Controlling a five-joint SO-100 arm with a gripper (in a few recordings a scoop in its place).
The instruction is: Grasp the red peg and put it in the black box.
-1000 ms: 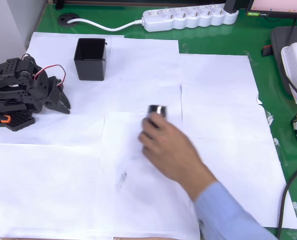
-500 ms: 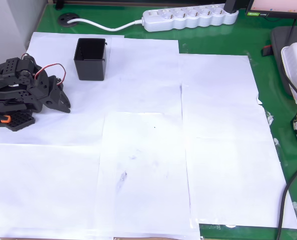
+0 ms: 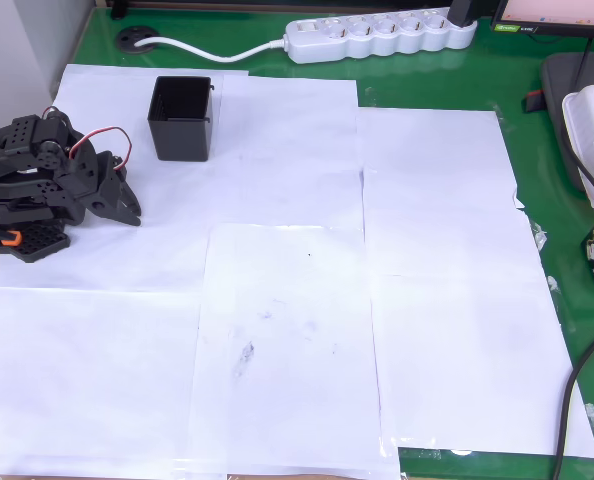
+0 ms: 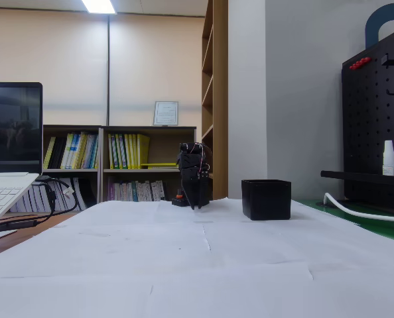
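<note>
White paper sheets [image 3: 447,330] cover most of the green table [image 3: 562,190], and on the middle sheet in the overhead view there is no red peg, only one tiny dark speck [image 3: 310,254], which I judge to be a mark on the paper; it is too small to tell its colour, and it lies alone, well apart from everything else. The black box [image 3: 182,118] stands open-topped near the top left of the paper, and in the fixed view the same box [image 4: 266,199] is to the right of the arm. The black gripper [image 3: 129,207] rests folded at the left edge of the paper, near the box and far from the speck; it holds nothing, and its fingers look close together, but I cannot tell from these views whether they are fully closed. The step in hand, as I judge it, is to wait for the peg; the reach toward it is not yet started. To do it well, the arm should wait until the peg is put down, open the fingers wide before it descends, come down straight over the peg so it sits between the two fingertips, and go low, nearly to the paper. Closing should be slow; a rounded peg may roll or pop away if one finger touches first.
</note>
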